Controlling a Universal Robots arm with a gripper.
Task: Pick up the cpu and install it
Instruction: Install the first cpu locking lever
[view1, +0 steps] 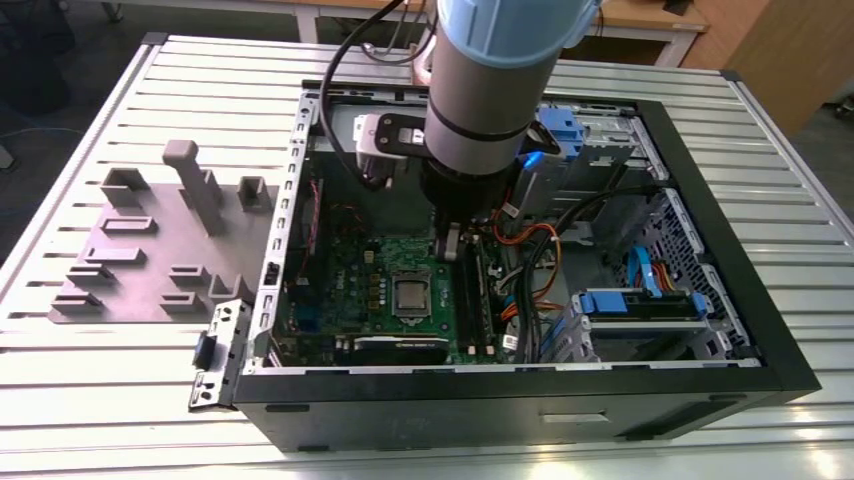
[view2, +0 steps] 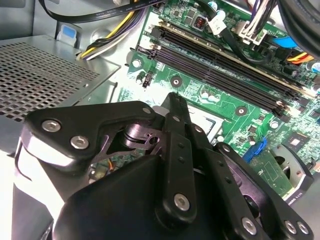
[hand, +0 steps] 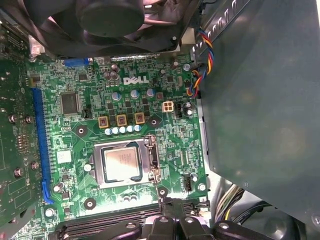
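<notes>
The cpu (view1: 411, 293) lies flat in its socket on the green motherboard (view1: 358, 285) inside the open computer case (view1: 534, 400). In the first wrist view the cpu (hand: 121, 164) shows its silver top, framed by the metal socket bracket (hand: 150, 161). My gripper (view1: 454, 246) hangs inside the case just above and behind the socket, beside the memory slots (view2: 225, 75). Its black fingers (view2: 173, 107) are pressed together with nothing between them. The gripper (hand: 175, 220) stands apart from the chip.
A grey-purple moulded plate (view1: 154, 250) with upright blocks lies on the slatted table at the exterior view's left. Cables (view1: 534, 250), blue drive bays (view1: 641, 300) and a fan (hand: 110, 20) crowd the case around the board. The case walls (view1: 287, 230) rise on every side.
</notes>
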